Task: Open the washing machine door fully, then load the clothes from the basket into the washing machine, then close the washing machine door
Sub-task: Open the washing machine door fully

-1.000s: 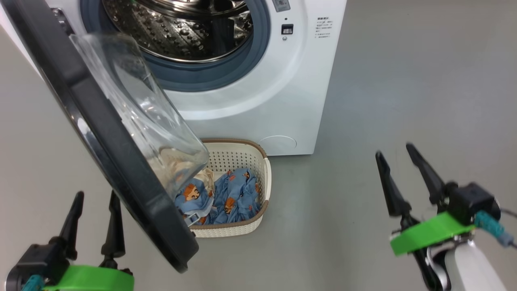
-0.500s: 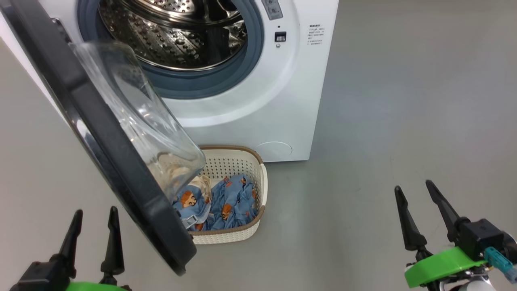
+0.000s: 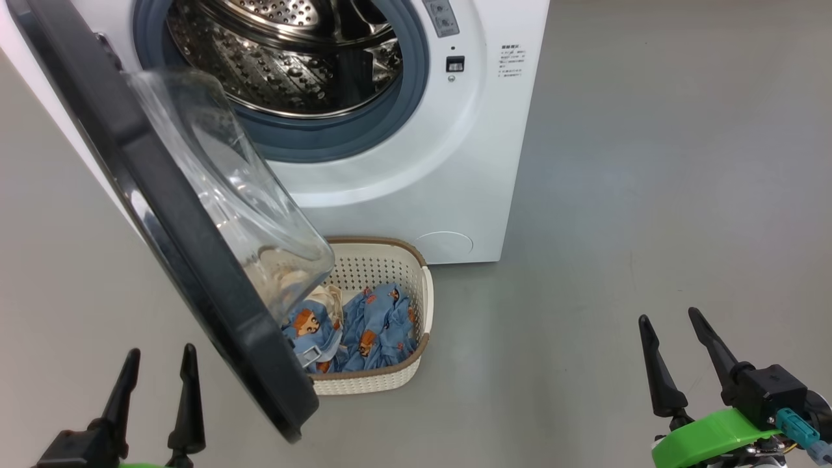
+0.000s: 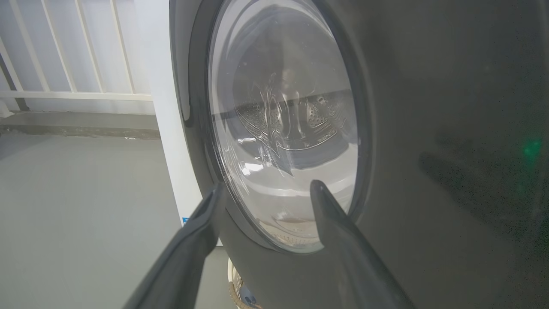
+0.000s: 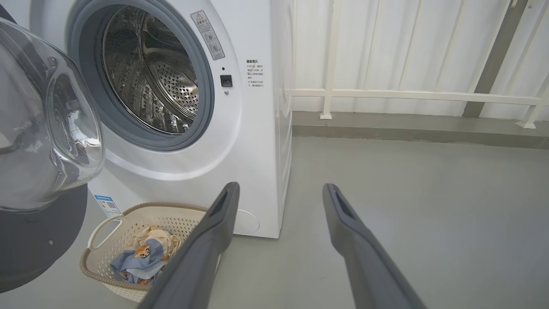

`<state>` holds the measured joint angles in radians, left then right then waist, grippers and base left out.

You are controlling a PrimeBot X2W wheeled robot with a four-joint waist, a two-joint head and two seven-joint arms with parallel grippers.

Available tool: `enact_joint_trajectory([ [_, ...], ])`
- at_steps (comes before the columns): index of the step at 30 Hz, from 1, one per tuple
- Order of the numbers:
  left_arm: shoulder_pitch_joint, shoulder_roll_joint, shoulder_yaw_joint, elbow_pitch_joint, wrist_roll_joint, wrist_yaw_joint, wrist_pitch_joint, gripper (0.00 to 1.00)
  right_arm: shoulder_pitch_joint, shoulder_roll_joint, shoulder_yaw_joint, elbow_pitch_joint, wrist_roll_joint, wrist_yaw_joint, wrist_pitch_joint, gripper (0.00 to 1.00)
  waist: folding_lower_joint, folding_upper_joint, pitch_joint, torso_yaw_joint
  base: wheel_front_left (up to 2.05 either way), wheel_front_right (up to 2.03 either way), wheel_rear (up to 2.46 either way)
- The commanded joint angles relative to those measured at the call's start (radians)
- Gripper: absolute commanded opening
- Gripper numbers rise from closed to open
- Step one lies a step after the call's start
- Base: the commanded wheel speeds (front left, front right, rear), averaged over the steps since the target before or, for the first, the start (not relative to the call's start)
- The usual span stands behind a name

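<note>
The washing machine (image 3: pixel 416 175) (image 5: pixel 257 141) stands ahead, its steel drum (image 3: pixel 286 58) exposed. Its door (image 3: pixel 182 221) (image 4: pixel 283 128) (image 5: pixel 38 128) hangs swung out to the left, black rim toward me, the glass bowl covering part of the basket (image 3: pixel 383 380) (image 5: pixel 111 227). The basket sits on the floor against the machine's front, holding the light-blue printed clothes (image 3: pixel 374 325) (image 5: pixel 141 257). My left gripper (image 3: pixel 160 359) (image 4: pixel 266 189) is open at the lower left, close to the door's outer face. My right gripper (image 3: pixel 669 320) (image 5: pixel 279 189) is open at the lower right, well clear of the basket.
Grey floor (image 3: pixel 650 195) spreads to the right of the machine. A white railing (image 5: pixel 407 94) and pale wall run behind, above a low kerb (image 5: pixel 407 128). The swung-out door blocks the basket's left side.
Both grippers have dropped lower and nearer the bottom edge of the head view; the right one pulled back most. The head view has shifted slightly. Door, basket and clothes stay put.
</note>
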<state>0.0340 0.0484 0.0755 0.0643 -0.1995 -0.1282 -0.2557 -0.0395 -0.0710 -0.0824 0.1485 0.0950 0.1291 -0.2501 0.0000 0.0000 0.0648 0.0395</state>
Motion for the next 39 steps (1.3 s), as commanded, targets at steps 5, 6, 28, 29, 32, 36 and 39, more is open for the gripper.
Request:
enact_joint_trajectory([
  [5, -0.013, 0.013, 0.029, -0.027, 0.006, -0.003, -0.006, 1.0, -0.015, 0.0, 0.013, -0.01, -0.033, 0.002, -0.012, 1.0, 0.0, 0.0, 0.001, 0.004, 0.0, 0.0, 0.0],
  [6, -0.013, 0.014, 0.027, -0.026, 0.005, -0.003, -0.006, 1.0, -0.017, 0.001, 0.012, -0.007, -0.035, 0.002, -0.012, 1.0, 0.0, 0.0, 0.001, 0.005, 0.0, 0.0, 0.0],
  [28, -0.023, 0.012, 0.022, -0.024, 0.005, -0.003, -0.006, 1.0, -0.031, 0.016, -0.008, 0.03, -0.05, 0.002, -0.012, 1.0, 0.0, 0.0, 0.005, 0.015, 0.0, 0.0, 0.0],
  [29, -0.023, 0.012, 0.022, -0.024, 0.005, -0.003, -0.006, 1.0, -0.032, 0.016, -0.008, 0.031, -0.05, 0.002, -0.012, 1.0, 0.0, 0.0, 0.005, 0.016, 0.0, 0.0, 0.0],
  [32, -0.024, 0.012, 0.021, -0.024, 0.004, -0.003, -0.006, 1.0, -0.033, 0.017, -0.01, 0.032, -0.051, 0.002, -0.012, 1.0, 0.0, 0.0, 0.005, 0.017, 0.0, 0.0, 0.0],
  [36, -0.024, 0.011, 0.02, -0.025, 0.002, -0.003, -0.006, 1.0, -0.032, 0.018, -0.012, 0.036, -0.051, 0.002, -0.012, 1.0, 0.0, 0.0, 0.003, 0.018, 0.0, 0.0, 0.0],
  [39, -0.024, 0.011, 0.023, -0.026, 0.0, -0.003, -0.006, 1.0, -0.032, 0.019, -0.012, 0.04, -0.049, 0.002, -0.012, 1.0, 0.0, 0.0, 0.002, 0.018, 0.0, 0.0, 0.0],
])
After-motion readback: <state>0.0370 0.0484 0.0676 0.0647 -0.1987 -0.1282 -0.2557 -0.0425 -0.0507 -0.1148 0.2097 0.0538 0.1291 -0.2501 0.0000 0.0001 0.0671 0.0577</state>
